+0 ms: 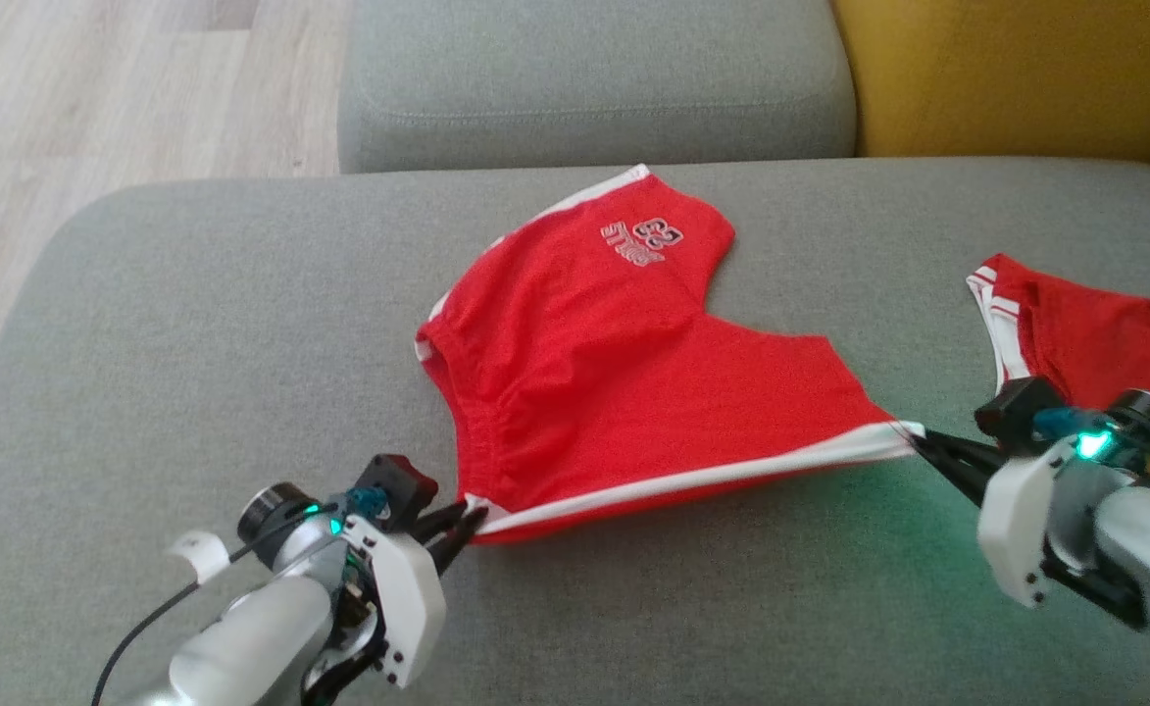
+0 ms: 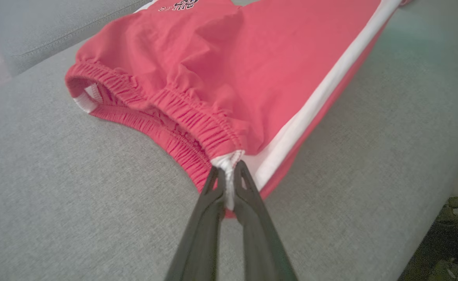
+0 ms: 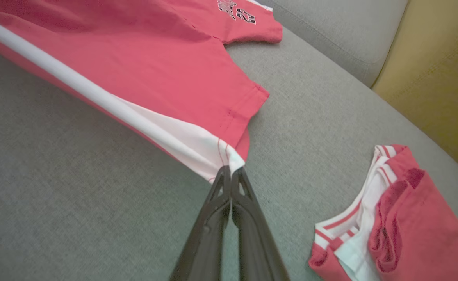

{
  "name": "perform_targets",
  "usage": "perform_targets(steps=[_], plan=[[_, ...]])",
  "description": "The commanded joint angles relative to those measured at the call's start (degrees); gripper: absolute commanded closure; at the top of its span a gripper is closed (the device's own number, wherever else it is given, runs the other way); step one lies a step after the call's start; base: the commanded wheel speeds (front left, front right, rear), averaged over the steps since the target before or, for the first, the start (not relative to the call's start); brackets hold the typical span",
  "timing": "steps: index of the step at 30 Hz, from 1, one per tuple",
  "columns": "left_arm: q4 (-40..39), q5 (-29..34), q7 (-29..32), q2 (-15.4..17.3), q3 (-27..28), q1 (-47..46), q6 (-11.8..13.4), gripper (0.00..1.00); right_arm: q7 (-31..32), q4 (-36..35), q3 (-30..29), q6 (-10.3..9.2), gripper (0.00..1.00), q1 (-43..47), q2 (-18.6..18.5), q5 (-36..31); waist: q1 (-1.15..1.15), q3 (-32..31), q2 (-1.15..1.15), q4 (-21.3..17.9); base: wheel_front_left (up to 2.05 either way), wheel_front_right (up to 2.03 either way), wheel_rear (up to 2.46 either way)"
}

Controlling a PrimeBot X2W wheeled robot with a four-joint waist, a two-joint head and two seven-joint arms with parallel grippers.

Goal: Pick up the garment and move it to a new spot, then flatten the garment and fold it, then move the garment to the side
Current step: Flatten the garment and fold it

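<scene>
The garment (image 1: 624, 382) is a pair of red shorts with white side stripes and a printed logo, spread on the grey sofa seat (image 1: 192, 343). Its near edge is stretched between both grippers and lifted slightly off the cushion. My left gripper (image 1: 462, 520) is shut on the waistband corner (image 2: 227, 164) at the white stripe's end. My right gripper (image 1: 923, 443) is shut on the hem corner (image 3: 229, 162) of the same stripe. The far leg with the logo (image 1: 641, 238) lies flat on the seat.
A second red and white garment (image 1: 1075, 333) lies folded at the right of the seat, close behind my right wrist. A grey back cushion (image 1: 594, 78) and a yellow cushion (image 1: 1016, 74) stand behind. Wooden floor (image 1: 94, 108) lies off the seat's left edge.
</scene>
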Motion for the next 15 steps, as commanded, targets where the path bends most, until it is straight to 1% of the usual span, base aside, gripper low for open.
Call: perform_targets(steps=[1, 8, 13, 15], plan=[[-2.39, -0.63, 0.47, 2.42, 1.57, -2.14, 0.09, 1.00, 1.40, -1.73, -0.30, -0.05, 1.00, 0.12, -3.45, 1.20, 0.01, -0.43, 0.00, -0.02, 0.00, 0.00, 0.00], [-11.26, -3.87, 5.28, 6.06, -0.09, 1.43, 0.08, 1.00, 9.94, -10.43, 0.57, -0.05, 1.00, 1.68, -10.54, 5.07, 0.01, -1.58, 0.00, -0.09, 0.00, 0.00, 0.00], [-18.39, -7.37, 9.44, 8.62, -0.92, 3.92, 0.08, 1.00, 16.25, -13.73, 0.65, -0.05, 1.00, 3.11, -14.17, 7.84, 0.01, -2.03, 0.00, -0.23, 0.00, 0.00, 0.00], [-21.29, -8.15, 11.23, 9.68, -1.69, 4.46, 0.08, 1.00, 17.68, -14.79, 0.66, -0.05, 1.00, 3.57, -15.11, 8.62, 0.01, -2.10, 0.00, -0.27, 0.00, 0.00, 0.00]])
